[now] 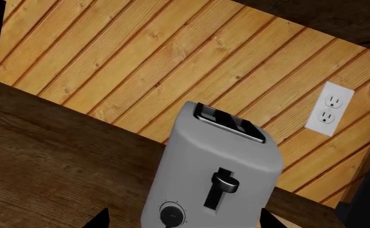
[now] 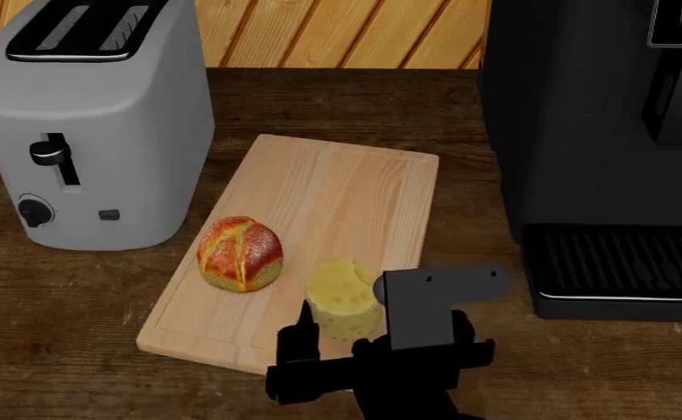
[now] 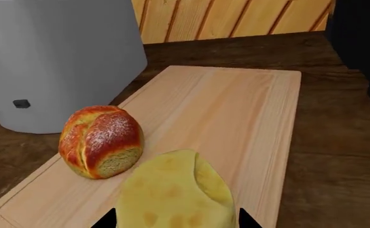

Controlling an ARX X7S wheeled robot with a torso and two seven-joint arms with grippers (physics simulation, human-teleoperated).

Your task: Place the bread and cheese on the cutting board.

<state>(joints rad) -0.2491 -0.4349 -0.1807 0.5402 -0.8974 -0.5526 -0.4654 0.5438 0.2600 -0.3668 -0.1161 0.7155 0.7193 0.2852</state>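
Head view: the crusty, red-brown bread (image 2: 240, 255) sits on the pale wooden cutting board (image 2: 341, 188), near its left edge. Just right of it, the holey yellow cheese (image 2: 342, 298) rests on the board's near end, between the right gripper's (image 2: 338, 325) fingers; contact is unclear. A smooth grey toaster (image 2: 89, 131) stands left. Only the left gripper's (image 1: 183, 219) fingertips show, spread apart.

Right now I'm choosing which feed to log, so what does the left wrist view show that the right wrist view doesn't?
Only the left wrist view shows the wall outlet and the toaster's slots, lever and dial. Only the right wrist view shows the bread and cheese on the cutting board, the cheese between the right gripper's fingertips. Both show the toaster, the wooden counter and the plank wall.
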